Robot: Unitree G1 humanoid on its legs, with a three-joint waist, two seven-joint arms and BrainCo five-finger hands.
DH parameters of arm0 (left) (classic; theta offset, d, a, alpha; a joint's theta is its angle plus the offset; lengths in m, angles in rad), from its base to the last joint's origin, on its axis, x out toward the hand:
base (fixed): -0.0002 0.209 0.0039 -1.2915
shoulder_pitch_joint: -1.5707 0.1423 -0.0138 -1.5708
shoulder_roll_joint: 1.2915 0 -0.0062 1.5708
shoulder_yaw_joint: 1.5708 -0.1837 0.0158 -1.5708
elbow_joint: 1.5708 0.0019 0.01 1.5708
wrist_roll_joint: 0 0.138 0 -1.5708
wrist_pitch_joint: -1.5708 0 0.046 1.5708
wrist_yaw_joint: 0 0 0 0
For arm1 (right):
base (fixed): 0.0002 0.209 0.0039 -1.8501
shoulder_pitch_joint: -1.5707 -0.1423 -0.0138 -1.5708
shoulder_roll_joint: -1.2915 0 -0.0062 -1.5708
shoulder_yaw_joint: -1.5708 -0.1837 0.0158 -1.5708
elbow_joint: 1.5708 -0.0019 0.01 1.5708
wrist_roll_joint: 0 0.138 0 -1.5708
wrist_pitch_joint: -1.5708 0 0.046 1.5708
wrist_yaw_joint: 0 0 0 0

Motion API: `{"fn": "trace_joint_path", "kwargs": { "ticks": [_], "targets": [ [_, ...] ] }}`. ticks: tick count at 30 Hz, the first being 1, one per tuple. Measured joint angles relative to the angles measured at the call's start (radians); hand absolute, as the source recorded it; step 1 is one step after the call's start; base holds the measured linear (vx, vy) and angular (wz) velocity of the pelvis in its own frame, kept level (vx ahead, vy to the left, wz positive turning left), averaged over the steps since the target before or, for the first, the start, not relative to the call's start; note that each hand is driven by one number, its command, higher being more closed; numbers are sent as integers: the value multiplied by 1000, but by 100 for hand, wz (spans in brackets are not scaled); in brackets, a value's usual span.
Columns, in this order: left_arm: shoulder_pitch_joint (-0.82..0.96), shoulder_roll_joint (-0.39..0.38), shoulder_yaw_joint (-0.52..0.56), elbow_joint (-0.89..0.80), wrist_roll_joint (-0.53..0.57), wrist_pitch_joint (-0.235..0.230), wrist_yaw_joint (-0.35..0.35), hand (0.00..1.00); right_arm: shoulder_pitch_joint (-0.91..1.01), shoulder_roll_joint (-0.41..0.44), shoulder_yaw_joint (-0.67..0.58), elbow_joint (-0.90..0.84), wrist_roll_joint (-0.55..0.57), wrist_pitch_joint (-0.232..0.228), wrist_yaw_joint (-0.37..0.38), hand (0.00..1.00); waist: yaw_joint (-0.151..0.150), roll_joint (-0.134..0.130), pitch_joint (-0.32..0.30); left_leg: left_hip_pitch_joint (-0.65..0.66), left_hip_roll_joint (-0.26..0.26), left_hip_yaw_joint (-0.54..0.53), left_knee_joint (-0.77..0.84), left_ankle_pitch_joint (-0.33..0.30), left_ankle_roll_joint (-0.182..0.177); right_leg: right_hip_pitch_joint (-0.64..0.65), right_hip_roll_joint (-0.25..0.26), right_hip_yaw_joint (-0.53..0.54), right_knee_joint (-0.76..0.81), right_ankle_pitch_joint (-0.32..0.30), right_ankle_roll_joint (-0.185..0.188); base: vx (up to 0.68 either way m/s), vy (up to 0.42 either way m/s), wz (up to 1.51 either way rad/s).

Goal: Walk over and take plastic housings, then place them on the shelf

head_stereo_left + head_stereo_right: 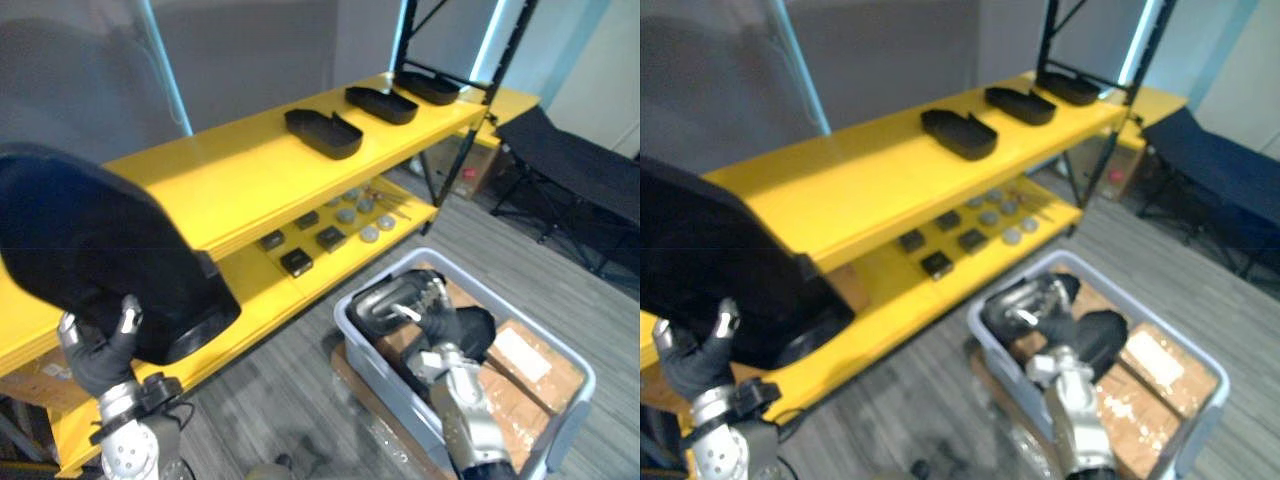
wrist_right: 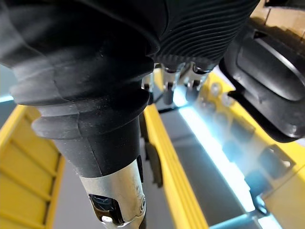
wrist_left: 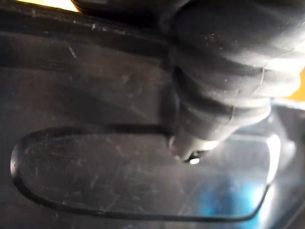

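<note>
The yellow shelf point(image 1: 250, 170) was the biggest thing in view. The near end of its long top board was bare, which I judge left room for what the robot held. One black folding cot point(image 1: 570, 165) stood at the far right and had no part in the job. One grey bin point(image 1: 385, 385) sat on the floor before the shelf, lined with cardboard point(image 1: 510, 385); it seemed to serve as the stock of parts. The carried housing point(image 1: 90, 240) was a broad black shell, raised at the robot's left in front of the shelf's near end. The left hand point(image 1: 100, 360) was under its lower edge with fingers point(image 1: 126, 316) curled up round the rim and clamped on it, probably because so wide a shell can be held one-handed only by its lip. The right hand point(image 1: 455, 330) was down in the bin against a second shell, the bin housing point(image 1: 385, 305), which was tilted up near the bin's wall. That hand was open and was not gripping it. Three placed housings point(image 1: 323, 133) point(image 1: 381, 104) point(image 1: 427, 87) lay open side up in a row along the far half of the top board, apart from one another — so at least six housings in all, as two lay in the bin. On the lower board lay four small dark blocks point(image 1: 296, 262) and a scatter of grey discs point(image 1: 369, 234) — too small to count with certainty.
</note>
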Motion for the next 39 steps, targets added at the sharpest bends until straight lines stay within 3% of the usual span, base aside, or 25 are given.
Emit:
{"fn": "trace_joint_path", "kwargs": {
  "ticks": [2, 5, 6, 7, 8, 9, 11, 13, 15, 16, 20, 25, 27, 28, 29, 30, 31, 32, 33, 34, 37, 39],
  "targets": [
    [-26, 5, 1, 25, -8, 0, 8, 100, -24, -1, -2, -4, -2, -7, 19, 0, 1, -13, 18, -26, -3, 3, 10, 19, -26, 10, 10, 0, -35, -32, 25, -33, -114, 20],
    [-2, -9, -27, 42, -10, 4, 7, 100, -27, -3, -20, -14, -2, -7, 41, 0, -4, 24, 52, -28, 24, 16, 9, 37, -44, 41, 47, -2, -77, -61, 51, -115, -102, 8],
    [4, -9, -29, 42, -12, 4, 3, 100, -22, -3, -24, -16, -1, -7, 45, 0, -5, 25, 53, -28, 26, 22, 1, 46, -48, 42, 48, -2, -82, -77, 61, -149, -126, 10],
    [9, -14, -31, 45, -15, 4, -3, 100, -5, -3, -39, -31, -1, -7, 49, 0, -10, 33, 58, -32, 36, 47, -18, 61, -43, 47, 53, -6, -92, -94, 99, -182, -117, 16],
    [8, -20, -33, 50, -16, 4, -7, 100, 7, -5, -51, -39, -1, -7, 49, 0, -13, 46, 65, -42, 54, 86, -24, 65, -28, 50, 58, -22, -92, -91, 109, -259, -141, 77],
    [9, -30, -34, 64, -17, 5, -30, 100, 47, -12, -85, -46, 0, -8, 48, 0, -54, 65, 74, -61, 114, 242, -8, 57, -9, 72, 73, -86, -94, -90, 109, -213, -92, 88],
    [10, -35, -40, 74, -17, 5, -42, 100, 69, -25, -101, -46, 0, -11, 47, 0, -64, 79, 72, -65, 138, 315, -6, 66, -4, 75, 71, -108, -94, -92, 107, -93, -26, 58],
    [14, -41, -61, 75, -18, 4, -43, 100, 93, -46, -109, -46, 1, -36, 49, 0, -61, 99, 61, -77, 144, 349, -7, 129, -5, 70, 73, -108, -89, -100, 110, -59, 21, 16],
    [22, -40, -59, 75, -18, 4, -43, 100, 91, -29, -107, -46, 2, -65, 62, 0, -59, 94, 62, -75, 134, 362, -7, 138, -7, 67, 58, -105, -87, -100, 111, 8, 32, -3],
    [21, -39, -59, 74, -18, 4, -43, 100, 87, -3, -102, -46, 2, -92, 81, 0, -58, 82, 70, -77, 121, 369, -9, 138, -7, 60, 44, -100, -83, -100, 111, 28, 75, -6],
    [19, -38, -51, 74, -18, 4, -45, 100, 85, 31, -87, -45, 3, -125, 96, 0, -43, 36, 87, -98, 89, 378, 12, 119, 10, 53, 11, -104, -75, -101, 113, 48, 46, 3],
    [-20, -38, -38, 72, -14, 5, -85, 100, 79, 35, -89, -41, 2, -155, 110, 0, -37, 18, 92, -120, 29, 344, 64, 66, 26, 53, -53, -103, 19, -94, 101, 101, 76, 32],
    [-35, -38, -24, 68, 3, 5, -103, 100, 75, 33, -95, -38, 1, -155, 122, 0, -32, 24, 90, -88, 27, 328, 30, 67, 34, -2, -77, -50, 168, -53, 38, 142, 118, 32],
    [-35, -35, -11, 67, 5, 5, -107, 100, 66, 33, -95, -38, 0, -159, 140, 0, -31, 23, 90, -54, 30, 327, 1, 66, 38, -46, -92, -15, 268, -7, -33, 150, 86, 6],
    [-34, -27, -9, 67, 7, 5, -106, 100, 61, 34, -95, -38, 0, -161, 153, 0, -31, 20, 88, -30, 29, 326, -17, 60, 44, -76, -98, 13, 330, 48, -70, 220, 122, 7],
    [-34, -15, -11, 67, 19, 4, -99, 100, 57, 33, -96, -38, 0, -161, 159, 0, -35, 18, 89, -11, 29, 318, -24, 52, 56, -102, -99, 57, 384, 132, -78, 282, 166, 29],
    [-37, 6, -21, 66, 40, 4, -81, 100, 57, 33, -102, -38, 1, -161, 166, 0, -54, 22, 87, 9, 28, 289, -29, 40, 74, -147, -95, 112, 465, 276, -58, 245, 139, 46],
    [-43, 20, -28, 67, 40, 3, -72, 100, 59, 36, -108, -37, 1, -161, 173, 0, -66, 32, 92, 11, 32, 265, -33, 36, 82, -173, -79, 148, 505, 195, -32, 238, 76, 79],
    [-78, 32, -33, 76, 31, 3, -57, 100, 61, 37, -119, -44, 1, -160, 179, 0, -91, 29, 90, 12, 48, 209, -40, 30, 94, -227, 5, 211, 535, -35, -22, 221, 42, 96],
    [-125, 37, -33, 90, 26, 3, -40, 100, 75, 37, -150, -66, 2, -159, 185, 0, -107, 31, 91, 13, 53, 166, -43, 26, 97, -269, 91, 252, 484, -126, -22, 221, 35, 99],
    [-197, 35, -46, 152, 23, 4, -8, 100, 126, 33, -239, -126, 23, -160, 207, 0, -125, 28, 90, 58, 33, 101, -47, 17, 90, -320, 209, 324, 256, -152, -21, 248, -23, 95],
    [-185, 37, -62, 152, 23, 3, 8, 100, 143, 25, -248, -141, 51, -163, 222, 0, -139, 9, 78, 67, 5, 79, -31, 12, 83, -324, 217, 334, 136, -101, -22, 222, -104, 87]
  ]
}}
